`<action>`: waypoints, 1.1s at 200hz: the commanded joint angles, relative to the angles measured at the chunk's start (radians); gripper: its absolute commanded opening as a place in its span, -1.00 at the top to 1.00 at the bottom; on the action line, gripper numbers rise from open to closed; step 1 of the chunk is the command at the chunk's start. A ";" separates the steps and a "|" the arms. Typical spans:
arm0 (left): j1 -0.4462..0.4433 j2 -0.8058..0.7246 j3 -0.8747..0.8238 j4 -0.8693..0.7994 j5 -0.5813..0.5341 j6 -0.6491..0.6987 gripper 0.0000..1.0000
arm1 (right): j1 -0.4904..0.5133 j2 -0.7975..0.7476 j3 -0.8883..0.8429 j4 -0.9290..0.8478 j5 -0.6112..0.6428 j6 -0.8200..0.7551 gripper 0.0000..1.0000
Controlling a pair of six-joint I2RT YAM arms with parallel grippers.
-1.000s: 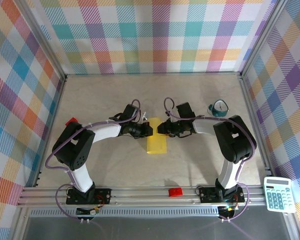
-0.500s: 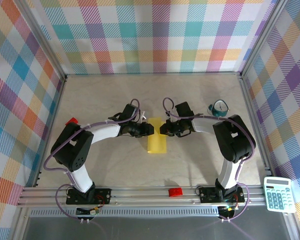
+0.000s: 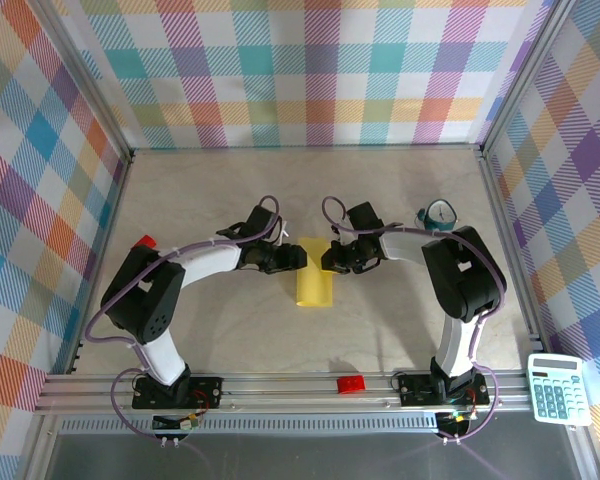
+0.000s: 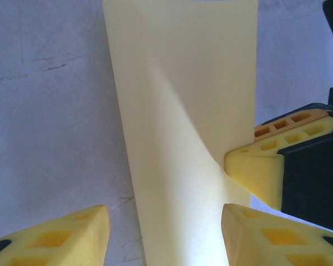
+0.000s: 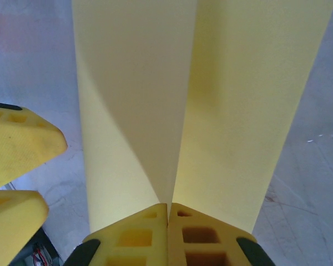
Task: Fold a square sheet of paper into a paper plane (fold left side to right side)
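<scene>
Yellow sheet of paper (image 3: 313,282), folded into a tall narrow strip, lies flat at the middle of the table (image 3: 210,330) in the overhead view. The left gripper (image 3: 298,258) meets the strip's far end from the left and the right gripper (image 3: 327,260) from the right, tips facing each other across it. A red brick (image 3: 351,384) sits on the front rail, another red piece (image 3: 143,241) lies by the left wall, a teal ring (image 3: 438,215) lies far right, and a calculator (image 3: 557,388) rests outside the frame.

From the left wrist, the paper (image 4: 183,100) runs up between the left gripper's (image 4: 164,235) fingers, which stand wide apart on either side of it. The right gripper (image 4: 247,169) pinches the paper's right edge, lifting a soft ridge.

From the right wrist, the right gripper (image 5: 168,227) is clamped tight on the raised free edge of the paper's upper layer. The left gripper (image 5: 44,177) shows at the left with a gap between its fingers.
</scene>
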 commanded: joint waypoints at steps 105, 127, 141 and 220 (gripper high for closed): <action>-0.058 0.129 0.094 -0.137 -0.096 0.048 0.16 | 0.006 0.023 0.041 -0.072 0.022 -0.021 0.82; -0.067 0.148 0.099 -0.150 -0.115 0.052 0.18 | 0.006 0.012 0.041 -0.084 0.031 -0.022 0.67; -0.076 0.158 0.102 -0.161 -0.129 0.058 0.19 | 0.006 -0.003 0.035 -0.084 0.045 -0.021 0.55; -0.094 0.211 0.145 -0.196 -0.146 0.066 0.17 | -0.047 -0.166 -0.033 -0.105 0.185 -0.015 0.08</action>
